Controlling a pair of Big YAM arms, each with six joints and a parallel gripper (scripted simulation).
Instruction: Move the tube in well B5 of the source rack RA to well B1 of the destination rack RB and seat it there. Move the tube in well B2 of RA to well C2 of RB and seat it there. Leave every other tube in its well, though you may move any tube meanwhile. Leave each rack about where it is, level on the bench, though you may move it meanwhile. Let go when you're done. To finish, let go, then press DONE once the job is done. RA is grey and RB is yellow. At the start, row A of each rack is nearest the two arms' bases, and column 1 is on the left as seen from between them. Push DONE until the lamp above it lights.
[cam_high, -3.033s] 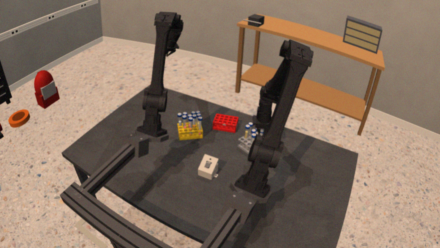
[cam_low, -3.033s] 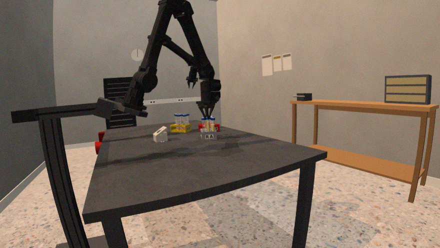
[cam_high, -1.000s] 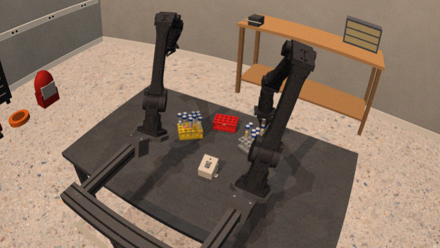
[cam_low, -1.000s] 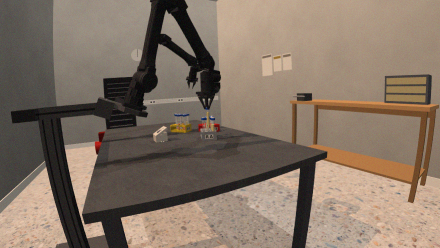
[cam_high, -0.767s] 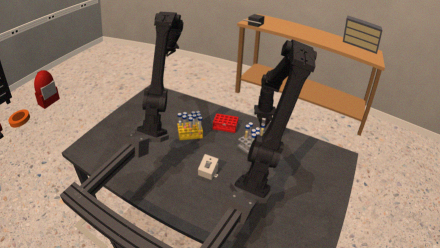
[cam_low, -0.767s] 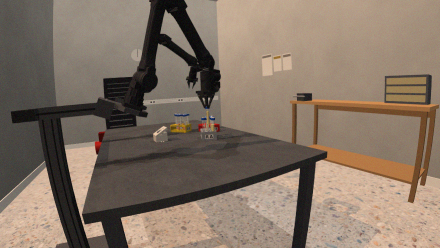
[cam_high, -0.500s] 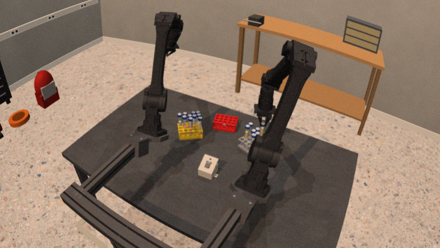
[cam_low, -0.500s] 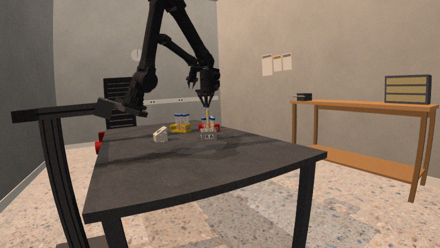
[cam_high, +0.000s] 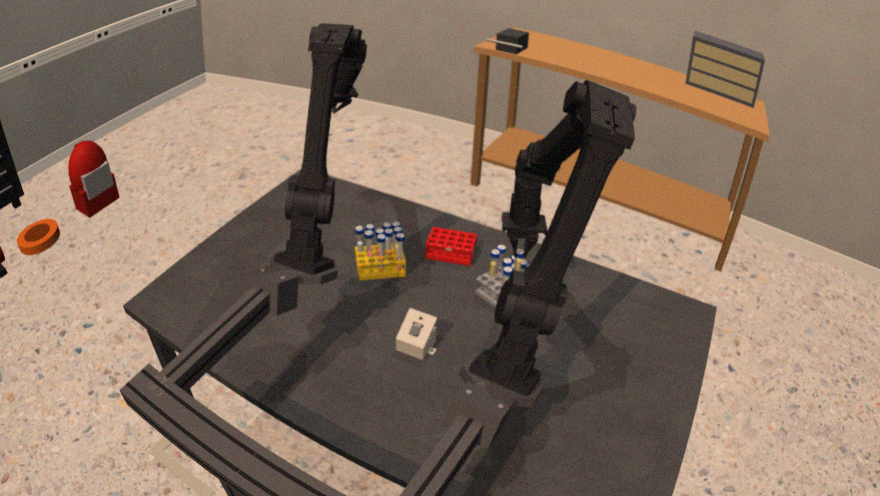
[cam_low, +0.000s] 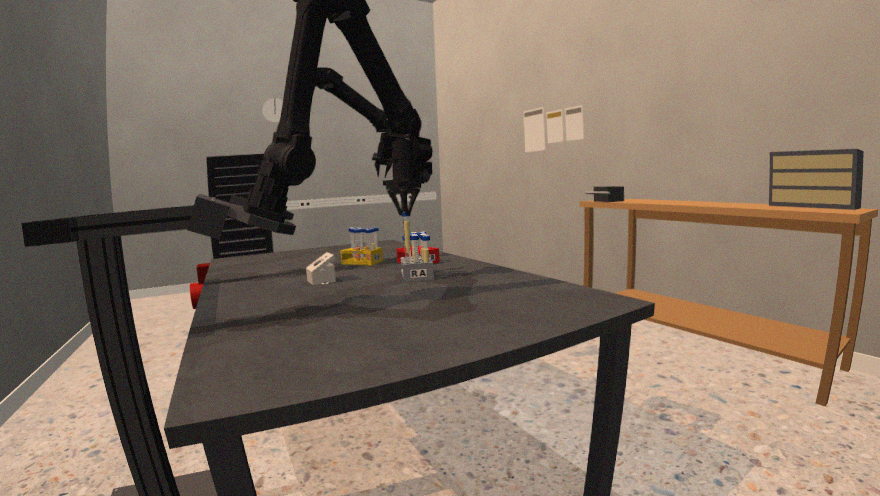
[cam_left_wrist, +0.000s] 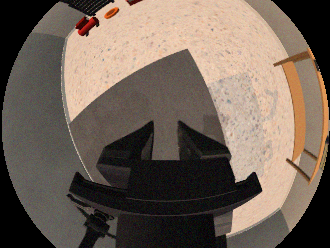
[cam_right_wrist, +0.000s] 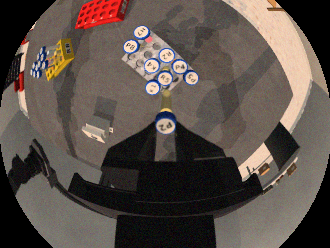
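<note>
My right gripper (cam_high: 521, 245) (cam_low: 404, 211) (cam_right_wrist: 165, 125) is shut on a blue-capped tube (cam_low: 406, 231) (cam_right_wrist: 165, 123) and holds it upright, lifted above the grey rack RA (cam_high: 486, 287) (cam_low: 417, 272) (cam_right_wrist: 143, 51). Several other blue-capped tubes stand in RA. The yellow rack RB (cam_high: 380, 265) (cam_low: 361, 252) (cam_right_wrist: 60, 59) stands to the side, near the left arm's base, with several tubes in it. My left gripper (cam_high: 345, 98) (cam_left_wrist: 165, 140) is raised high over the table's far edge, its fingers partly apart with nothing between them.
An empty red rack (cam_high: 451, 245) (cam_low: 432, 252) (cam_right_wrist: 100, 12) stands between the two racks, further back. The white DONE box (cam_high: 421, 333) (cam_low: 320, 271) (cam_right_wrist: 95, 131) sits nearer the front of the table. A wooden shelf table (cam_high: 616, 67) stands beyond.
</note>
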